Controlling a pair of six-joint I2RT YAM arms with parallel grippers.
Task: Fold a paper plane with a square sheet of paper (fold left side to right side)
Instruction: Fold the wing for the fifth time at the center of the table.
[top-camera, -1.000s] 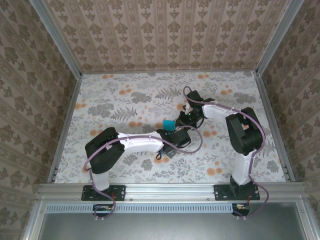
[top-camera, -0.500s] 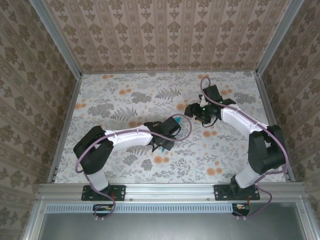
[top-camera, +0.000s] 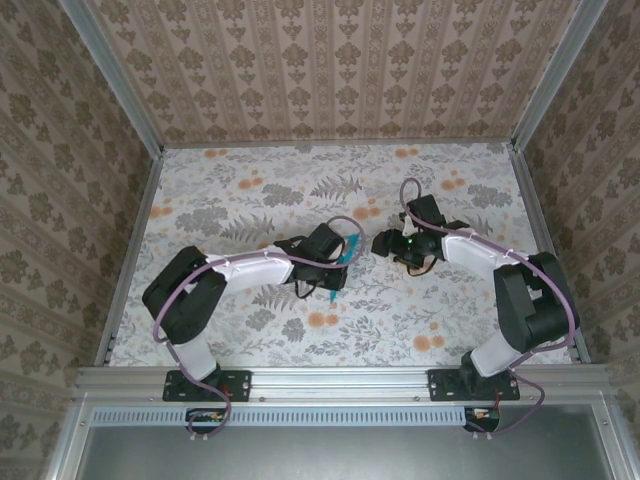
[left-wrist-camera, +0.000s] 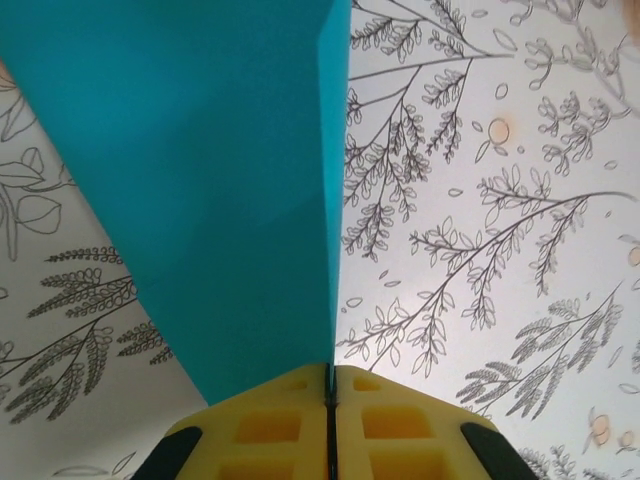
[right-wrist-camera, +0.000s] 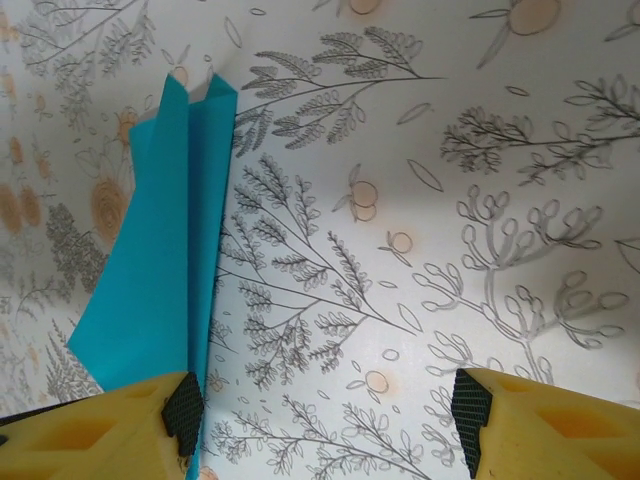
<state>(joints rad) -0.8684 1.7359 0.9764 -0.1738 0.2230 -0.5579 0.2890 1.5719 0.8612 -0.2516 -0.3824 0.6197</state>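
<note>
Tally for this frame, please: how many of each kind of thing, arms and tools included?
folded turquoise paper: 1
robot arms: 2 (left arm, right arm)
tools: 2 (left tool shut on the paper, right tool open)
total: 5

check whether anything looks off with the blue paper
The turquoise paper, pinched in the shut left gripper, looks unevenly folded: its two layers splay apart with separate tips at the far end. The right gripper stands open beside it.
</note>
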